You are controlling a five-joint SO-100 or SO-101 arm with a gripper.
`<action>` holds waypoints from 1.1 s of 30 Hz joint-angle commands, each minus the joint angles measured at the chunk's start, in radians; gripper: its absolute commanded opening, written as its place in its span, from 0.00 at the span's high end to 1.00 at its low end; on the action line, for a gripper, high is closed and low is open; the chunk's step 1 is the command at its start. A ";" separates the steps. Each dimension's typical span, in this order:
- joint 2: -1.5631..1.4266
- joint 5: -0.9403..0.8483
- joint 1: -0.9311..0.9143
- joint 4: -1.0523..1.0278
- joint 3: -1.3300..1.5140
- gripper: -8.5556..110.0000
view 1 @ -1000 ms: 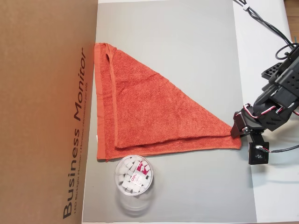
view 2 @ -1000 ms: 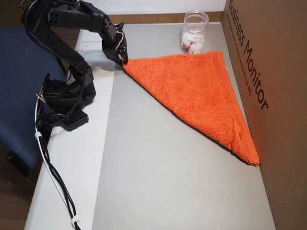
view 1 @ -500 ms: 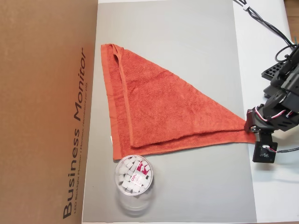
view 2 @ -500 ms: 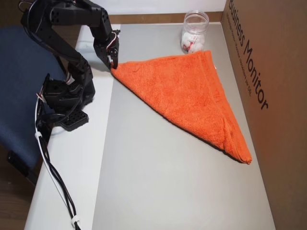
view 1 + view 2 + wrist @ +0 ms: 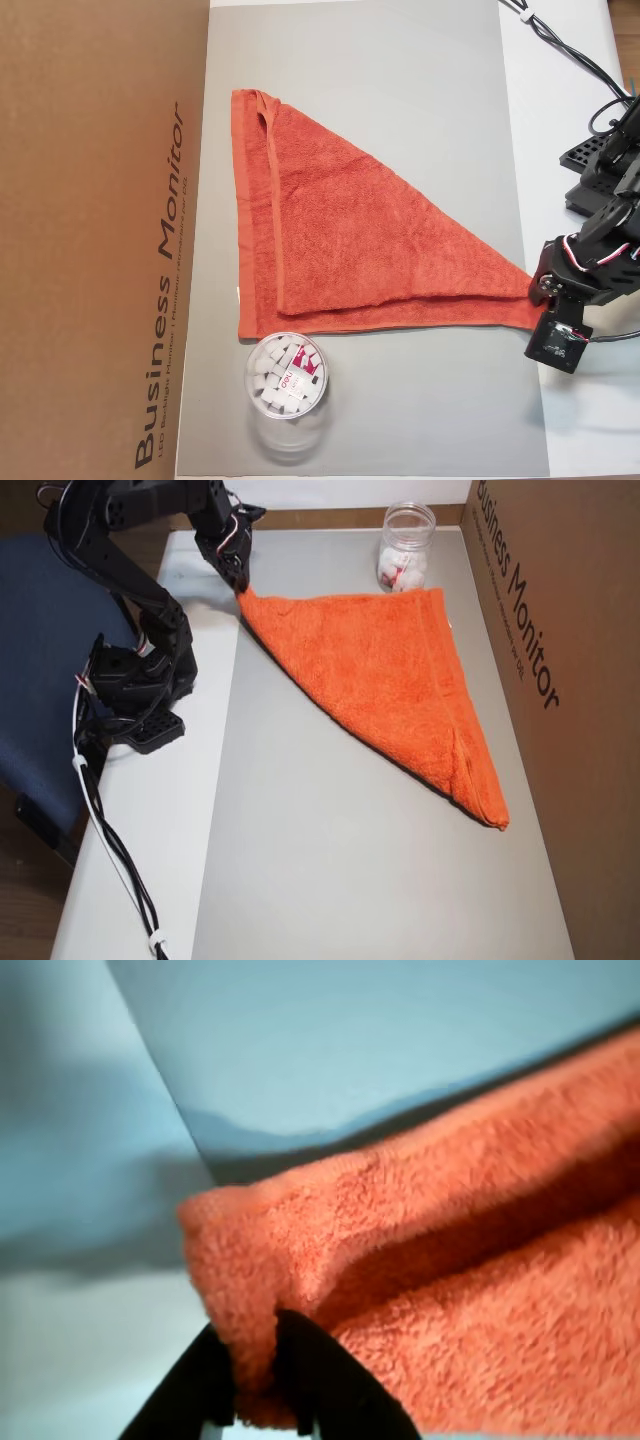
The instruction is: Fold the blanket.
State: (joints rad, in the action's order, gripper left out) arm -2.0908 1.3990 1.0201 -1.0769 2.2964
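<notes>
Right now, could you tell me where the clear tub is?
In an overhead view, the clear tub stands at the blanket's lower left corner, beside the cardboard box.

the blanket point(image 5: 340, 240) is orange-red terry with a flat band in the same hue. the mat point(image 5: 400, 80) is plain grey, the table point(image 5: 150, 810) white. the box point(image 5: 90, 200) is brown with dark lettering. the tub point(image 5: 286, 380) is clear, holding white pieces and a red-and-white label. the gripper point(image 5: 255, 1395) is black.
</notes>
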 commanded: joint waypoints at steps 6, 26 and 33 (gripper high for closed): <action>-0.018 0.219 -0.017 -0.238 -0.241 0.93; -0.109 0.288 -0.393 -0.334 -0.548 0.93; 0.005 0.287 -0.526 -0.333 -0.716 0.93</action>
State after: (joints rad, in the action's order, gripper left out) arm -2.1123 1.6935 0.5292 -1.4159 1.6828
